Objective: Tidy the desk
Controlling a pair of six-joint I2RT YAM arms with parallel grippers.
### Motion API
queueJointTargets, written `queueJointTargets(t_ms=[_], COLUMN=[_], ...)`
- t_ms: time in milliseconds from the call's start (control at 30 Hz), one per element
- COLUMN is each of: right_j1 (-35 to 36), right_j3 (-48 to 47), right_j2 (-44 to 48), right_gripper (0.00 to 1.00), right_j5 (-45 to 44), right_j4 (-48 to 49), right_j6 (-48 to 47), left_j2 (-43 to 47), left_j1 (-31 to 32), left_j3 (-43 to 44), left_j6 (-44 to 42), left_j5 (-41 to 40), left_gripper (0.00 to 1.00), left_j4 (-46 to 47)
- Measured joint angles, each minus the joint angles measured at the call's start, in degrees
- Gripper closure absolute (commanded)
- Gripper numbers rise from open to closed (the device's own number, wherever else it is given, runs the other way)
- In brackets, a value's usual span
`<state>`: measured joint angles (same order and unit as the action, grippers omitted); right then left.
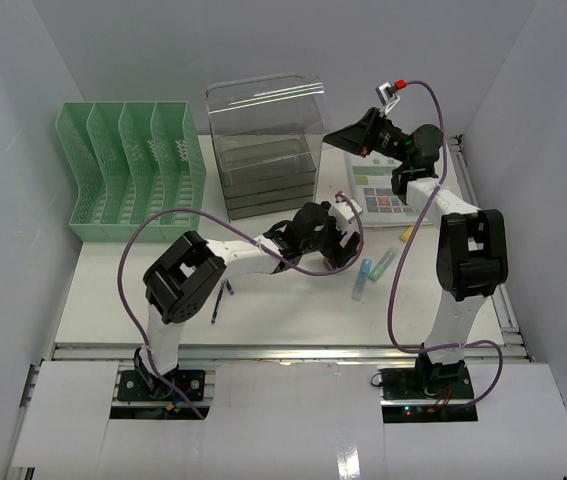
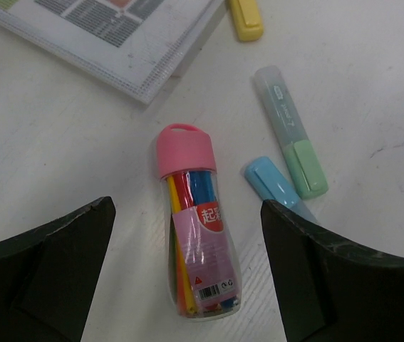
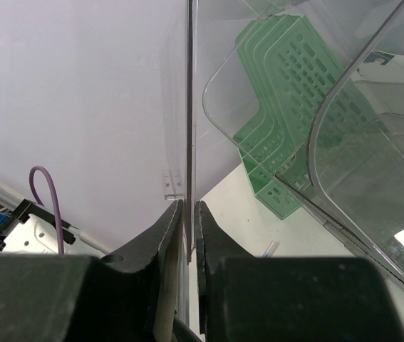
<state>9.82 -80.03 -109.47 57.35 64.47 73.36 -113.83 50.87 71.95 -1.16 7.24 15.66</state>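
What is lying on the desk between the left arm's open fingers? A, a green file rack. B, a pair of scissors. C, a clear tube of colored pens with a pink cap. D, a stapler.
C: the left wrist view shows the pink-capped pen tube flat on the desk, framed by the left fingers and touching neither.

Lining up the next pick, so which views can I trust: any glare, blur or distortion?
Top external: even light, bright glare along the top of the clear plastic bin. Left wrist: pen tube sharp, soft shadows. Right wrist: green file rack seen through reflective clear plastic; tool fingers dark, soft.
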Motion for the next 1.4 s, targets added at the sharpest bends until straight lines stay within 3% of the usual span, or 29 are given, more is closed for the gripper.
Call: queueJointTargets(t_ms=[200, 333, 467, 533, 633, 733, 900, 1033, 1200, 1400], right_j1=[0.0, 0.0, 0.0, 0.0, 0.0, 0.0, -0.1, -0.1, -0.1, -0.1], right_j3=[0.0, 0.2, 0.4, 0.6, 1.0, 1.2, 1.2, 1.5, 2.2, 2.2], right_j2=[0.0, 0.0, 0.1, 0.4, 0.7, 0.9, 1.1, 1.4, 1.9, 2.3], right_gripper=[0.84, 0.84, 0.84, 0.84, 0.84, 0.84, 0.84, 0.84, 0.84, 0.84], right_j5=[0.0, 0.0, -0.1, -0.2, -0.4, -0.4, -0.4, -0.4, -0.5, -0.5], right_j4=[0.0, 0.0, 0.0, 0.0, 0.0, 0.0, 0.0, -0.1, -0.7, -1.2], right_j6=[0.1, 0.2, 0.2, 0.2, 0.2, 0.2, 0.2, 0.2, -0.1, -0.3], left_j2=[-4.8, -7.9, -8.6, -8.6, -7.9, -4.7, 12.4, 22.6, 24.6, 24.0], left_j1=[2.2, 3.1, 3.6, 3.7, 3.7, 3.7, 2.5, -1.8, -7.9, -10.6], left_j3=[3.6, 7.1, 9.5, 9.8, 8.5, 2.7, -17.6, -30.2, -35.5, -36.9], left_j6=[-1.9, -2.2, -2.4, -2.1, -0.6, 3.4, 16.3, 31.0, 47.3, 62.2], left_j5=[-3.2, -6.5, -9.3, -10.5, -12.4, -15.0, -18.8, -19.3, -20.9, -24.1], left_gripper=[0.21, 0.42, 0.82, 0.92, 1.0, 1.0, 1.0, 1.0, 1.0, 1.0], left_j4=[-7.3, -11.9, -15.3, -15.8, -15.5, -11.2, -0.3, 18.2, 31.1, 40.1])
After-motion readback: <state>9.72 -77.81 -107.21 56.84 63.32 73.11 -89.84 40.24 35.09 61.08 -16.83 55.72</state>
